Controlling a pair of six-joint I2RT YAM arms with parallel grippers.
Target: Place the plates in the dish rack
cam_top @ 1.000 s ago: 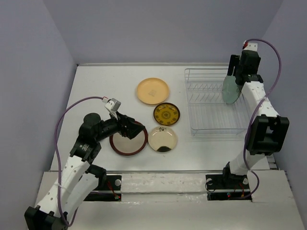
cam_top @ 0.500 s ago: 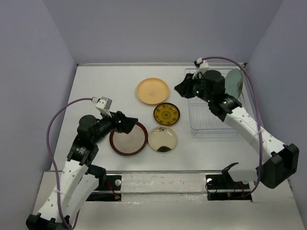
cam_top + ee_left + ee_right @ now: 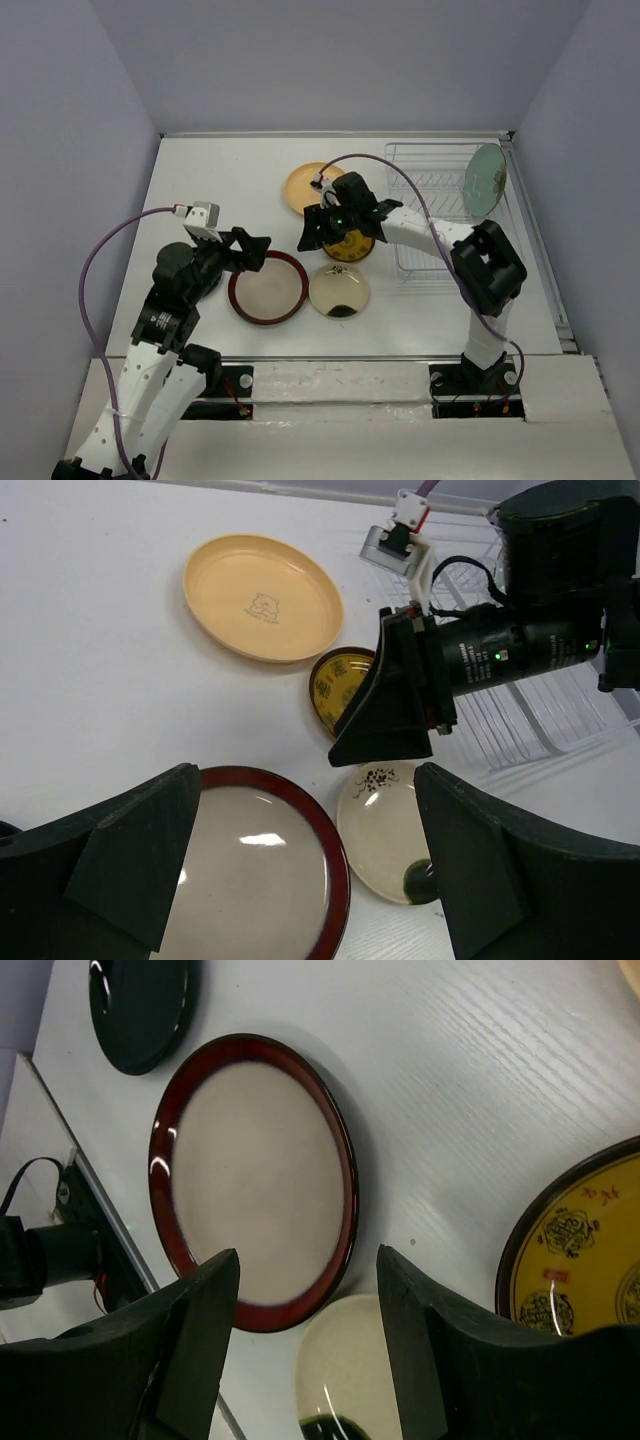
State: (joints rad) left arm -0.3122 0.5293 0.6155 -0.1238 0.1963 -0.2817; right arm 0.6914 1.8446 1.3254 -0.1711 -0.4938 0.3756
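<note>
Standing in clear wire dish rack point(image 3: 425, 215): pale green round plate point(image 3: 486, 178), upright.
Left gripper point(image 3: 252, 248): wide open, empty, above red-rimmed beige plate point(image 3: 268, 290).
Right gripper point(image 3: 313, 235): jaws parted, empty.

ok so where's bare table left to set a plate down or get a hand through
Bare table lies far left, between the wall and the orange-yellow plate, and on the near side of the dish rack. The middle is crowded: four plates close together, right gripper above.

left end effector point(image 3: 300, 865) spread wide | right end effector point(image 3: 308, 1345) parted
</note>
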